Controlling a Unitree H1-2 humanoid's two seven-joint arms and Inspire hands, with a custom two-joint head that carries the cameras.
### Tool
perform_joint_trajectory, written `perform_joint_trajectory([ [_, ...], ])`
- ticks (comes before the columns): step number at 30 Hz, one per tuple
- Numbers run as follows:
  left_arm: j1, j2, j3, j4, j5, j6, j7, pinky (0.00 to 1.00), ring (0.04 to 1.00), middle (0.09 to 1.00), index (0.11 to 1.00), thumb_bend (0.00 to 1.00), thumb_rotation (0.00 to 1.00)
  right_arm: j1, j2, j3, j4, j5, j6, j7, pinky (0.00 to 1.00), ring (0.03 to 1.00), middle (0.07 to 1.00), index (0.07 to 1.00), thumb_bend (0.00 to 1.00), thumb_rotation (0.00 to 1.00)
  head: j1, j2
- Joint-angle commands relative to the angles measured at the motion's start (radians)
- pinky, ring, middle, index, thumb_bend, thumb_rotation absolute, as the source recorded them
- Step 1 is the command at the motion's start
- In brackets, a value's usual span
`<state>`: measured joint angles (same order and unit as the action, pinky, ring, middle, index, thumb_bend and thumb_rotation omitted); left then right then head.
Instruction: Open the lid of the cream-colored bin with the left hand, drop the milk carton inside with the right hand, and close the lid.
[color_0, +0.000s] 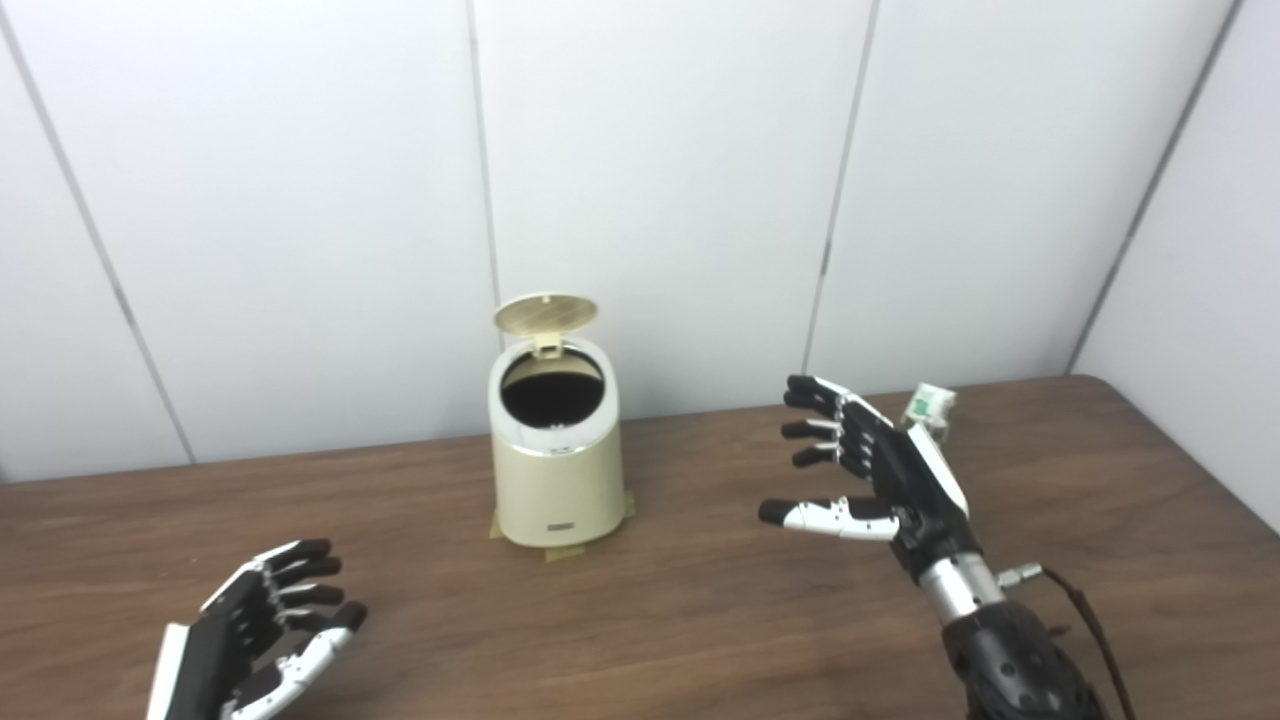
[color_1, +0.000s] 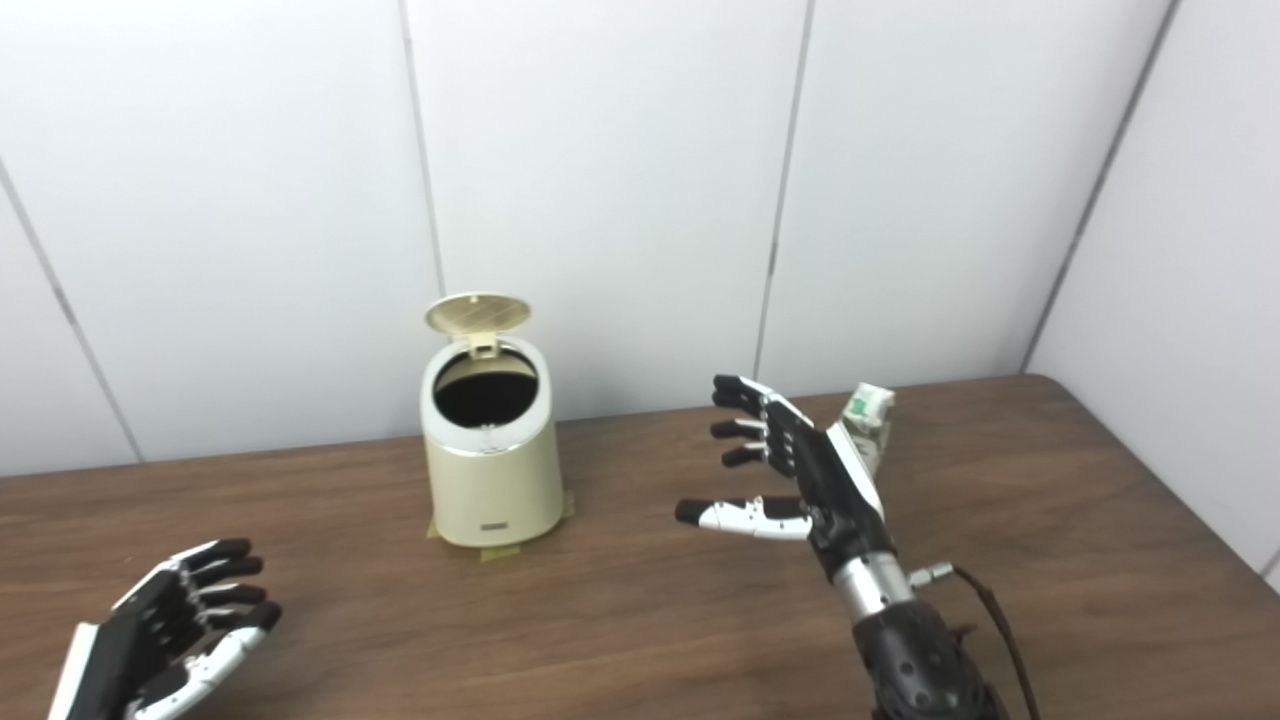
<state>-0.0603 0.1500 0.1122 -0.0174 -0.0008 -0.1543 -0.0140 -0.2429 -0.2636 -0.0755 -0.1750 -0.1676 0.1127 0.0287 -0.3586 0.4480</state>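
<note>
- Left eye view: bin (color_0: 556, 470) stands on the desk (color_0: 700, 620), centre-left, toward the far edge; lid (color_0: 546, 313) flipped up at the back, dark opening showing.
- Tape bits under the bin base.
- Left hand (color_0: 255, 635) low at near left, palm facing right, fingers curled and partly shut, holding nothing, well apart from the bin.
- Right hand (color_0: 880, 470) raised right of centre, fingers released, thumb pointing left, nothing held.
- Carton (color_0: 930, 410) just behind the right hand, far right side of the desk, partly hidden by the hand; contact cannot tell.
- Right eye view: same layout; bin (color_1: 490, 470) open, lid (color_1: 478, 312) upright.
- Carton (color_1: 866, 420) shows more, green and white, upright on the desk beside the back of the right hand (color_1: 810, 470).
- Left hand (color_1: 170, 635) at the near-left corner, fingers partly shut, empty.
</note>
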Motion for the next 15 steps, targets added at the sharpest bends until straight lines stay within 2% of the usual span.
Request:
perform_joint_trajectory([
  [1, -0.041, 0.029, 0.007, -0.005, -0.005, -0.036, -0.010, 0.50, 0.622, 0.698, 0.705, 0.59, 0.06, -0.099, -0.032, -0.018, -0.075, -0.036, 0.054, -0.009, 0.62, 0.752, 0.826, 0.834, 0.79, 0.14, -0.018, -0.006],
  [2, -0.043, 0.035, 0.007, 0.001, -0.006, -0.036, -0.011, 0.51, 0.627, 0.704, 0.708, 0.58, 0.06, -0.115, -0.042, -0.021, -0.088, -0.045, 0.084, -0.005, 0.61, 0.754, 0.822, 0.836, 0.79, 0.12, -0.027, -0.010],
  [4, -0.046, 0.044, 0.007, 0.005, 0.000, -0.017, -0.009, 0.52, 0.639, 0.715, 0.716, 0.59, 0.08, -0.159, -0.100, -0.028, -0.102, -0.110, 0.139, 0.000, 0.60, 0.741, 0.803, 0.837, 0.79, 0.10, -0.048, -0.016],
  [6, -0.048, 0.047, 0.009, 0.005, -0.032, -0.003, -0.022, 0.54, 0.649, 0.722, 0.720, 0.60, 0.08, -0.192, -0.142, -0.044, -0.098, -0.144, 0.169, -0.004, 0.59, 0.741, 0.795, 0.838, 0.80, 0.13, -0.058, -0.018],
  [8, -0.048, 0.047, 0.013, 0.005, -0.081, 0.000, -0.043, 0.59, 0.664, 0.717, 0.732, 0.58, 0.02, -0.218, -0.171, -0.073, -0.076, -0.148, 0.179, -0.017, 0.61, 0.771, 0.813, 0.831, 0.80, 0.10, -0.063, -0.018],
  [12, -0.052, 0.049, 0.015, 0.014, -0.102, -0.007, -0.059, 0.58, 0.644, 0.701, 0.723, 0.59, 0.02, -0.247, -0.240, -0.119, -0.004, -0.166, 0.214, -0.022, 0.72, 0.839, 0.855, 0.839, 0.79, 0.11, -0.060, -0.018],
  [15, -0.054, 0.046, 0.018, 0.012, -0.113, 0.002, -0.067, 0.57, 0.631, 0.693, 0.725, 0.59, 0.02, -0.253, -0.285, -0.148, 0.072, -0.119, 0.202, 0.005, 0.69, 0.851, 0.904, 0.853, 0.80, 0.12, -0.056, -0.017],
])
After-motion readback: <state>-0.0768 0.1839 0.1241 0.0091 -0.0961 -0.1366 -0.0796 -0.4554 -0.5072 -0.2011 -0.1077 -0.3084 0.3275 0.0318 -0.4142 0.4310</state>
